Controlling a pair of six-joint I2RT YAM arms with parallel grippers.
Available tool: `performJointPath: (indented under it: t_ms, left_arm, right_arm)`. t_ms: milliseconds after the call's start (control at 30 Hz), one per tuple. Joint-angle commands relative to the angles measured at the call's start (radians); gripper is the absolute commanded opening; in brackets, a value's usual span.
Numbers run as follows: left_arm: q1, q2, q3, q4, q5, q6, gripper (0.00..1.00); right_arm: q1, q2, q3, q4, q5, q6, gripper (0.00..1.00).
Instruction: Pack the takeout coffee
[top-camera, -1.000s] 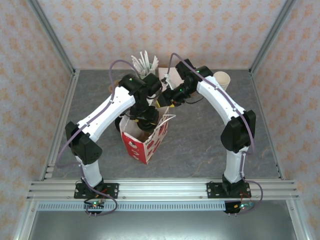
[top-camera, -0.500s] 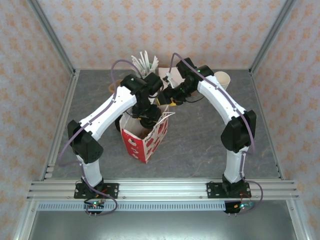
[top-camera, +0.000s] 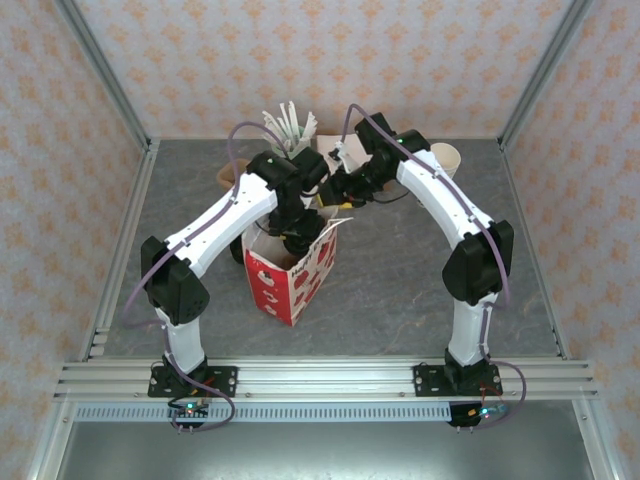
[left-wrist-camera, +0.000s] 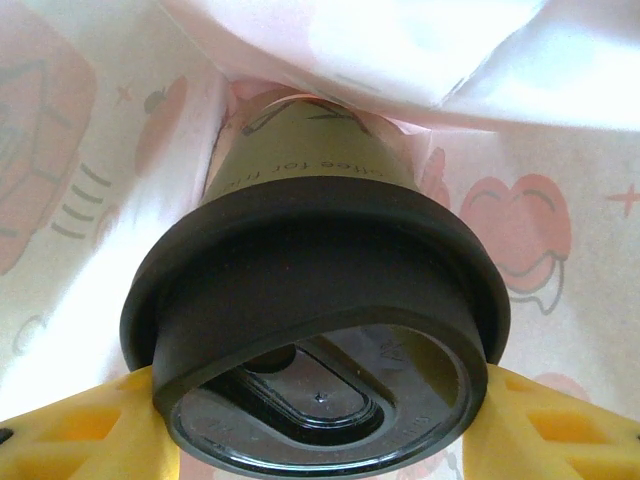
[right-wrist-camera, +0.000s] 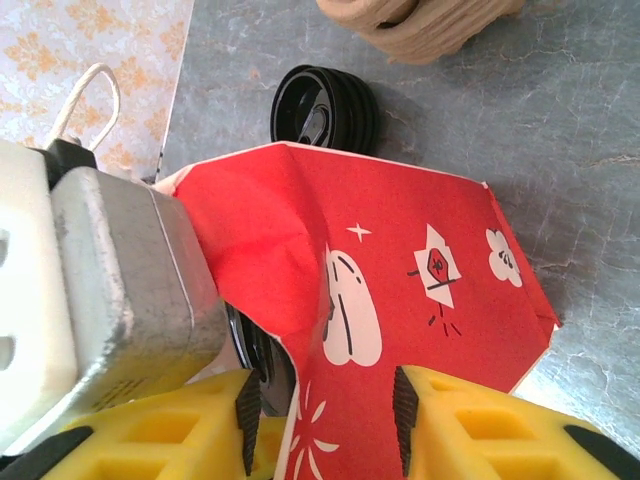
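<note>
Coffee location: takeout coffee (left-wrist-camera: 310, 230) inside the red-and-white bag (top-camera: 292, 282), centre of the left wrist view, lid toward the camera, pale inner bag walls close on all sides.
Weight: judged moderate if filled; liquid likely to slosh on a sudden stop.
Stiffness: paper wall soft enough to dent under a hard squeeze; plastic lid rim the stiffest band.
Surface: smooth black lid, probably slippery; olive paper side a better bite.
Fragility: lid apt to pop off if pried or tilted hard; best kept upright.
Best hold: at or just under the lid rim, from two opposite sides, light pressure.
Left gripper (left-wrist-camera: 320, 395): closed on the cup, one yellow finger at each side of the lid, lower corners of the frame.
Left arm (top-camera: 215, 225): reaching from lower left up to the centre, wrist bent down into the bag mouth.
Right gripper (right-wrist-camera: 322, 410): jaws apart, straddling the bag's red wall at the bottom of the right wrist view; no firm pinch visible.
Right arm (top-camera: 445, 205): arched from lower right to upper centre, wrist turned left toward the bag's far rim.
Bag: thin paper, creased, likely to fold or tip without support.
</note>
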Motion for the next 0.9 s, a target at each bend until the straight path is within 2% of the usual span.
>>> performJointPath:
  t_ms: [0, 133, 267, 567, 733, 867]
  left_arm:
    - [-0.010, -0.015, -0.050, -0.015, 0.030, 0.035, 0.55]
    - [-0.010, -0.032, -0.079, 0.000, 0.050, 0.058, 0.55]
    - [-0.009, -0.049, -0.086, 0.013, 0.035, 0.093, 0.55]
    - [-0.011, -0.006, -0.045, -0.004, 0.007, 0.135, 0.54]
    - [-0.017, -0.070, -0.102, 0.040, 0.020, 0.153, 0.54]
    - [-0.021, -0.136, -0.140, 0.079, 0.018, 0.177, 0.54]
  right_arm:
    - [-0.014, -0.051, 0.049, 0.104, -0.016, 0.034, 0.39]
    - [-0.014, -0.055, 0.046, 0.104, -0.009, 0.026, 0.35]
    - [-0.014, -0.060, 0.040, 0.112, -0.010, 0.025, 0.34]
    - [-0.007, -0.069, 0.026, 0.119, -0.012, 0.018, 0.31]
    - [-0.008, -0.077, 0.024, 0.135, 0.012, 0.040, 0.25]
    - [-0.001, -0.073, 0.021, 0.152, 0.013, 0.069, 0.24]
